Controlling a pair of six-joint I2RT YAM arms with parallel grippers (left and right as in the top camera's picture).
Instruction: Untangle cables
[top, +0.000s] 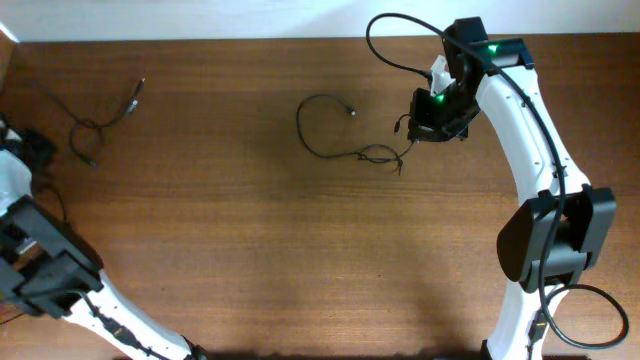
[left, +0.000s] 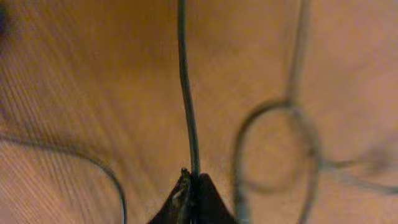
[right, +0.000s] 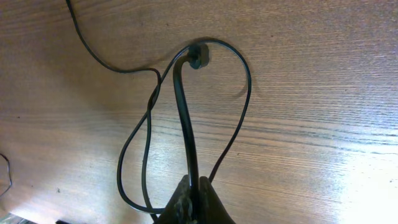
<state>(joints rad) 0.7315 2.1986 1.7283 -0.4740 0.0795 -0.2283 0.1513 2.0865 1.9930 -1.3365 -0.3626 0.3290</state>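
Note:
Two thin black cables lie apart on the wooden table. One cable (top: 100, 125) is at the far left, with a small loop and a plug end. My left gripper (top: 38, 150) sits at its left end. In the left wrist view the jaws (left: 191, 182) are shut on a thin cord (left: 186, 93), with a loop (left: 277, 149) beside it. The other cable (top: 320, 140) curls in the middle. My right gripper (top: 412, 135) is at its right end. In the right wrist view the jaws (right: 193, 183) are shut on this cable (right: 181, 106), near its plug (right: 198, 55).
The thick black cable (top: 400, 30) of the right arm arches over the table's far edge. The white right arm (top: 530, 140) stretches along the right side. The left arm crosses the lower left corner.

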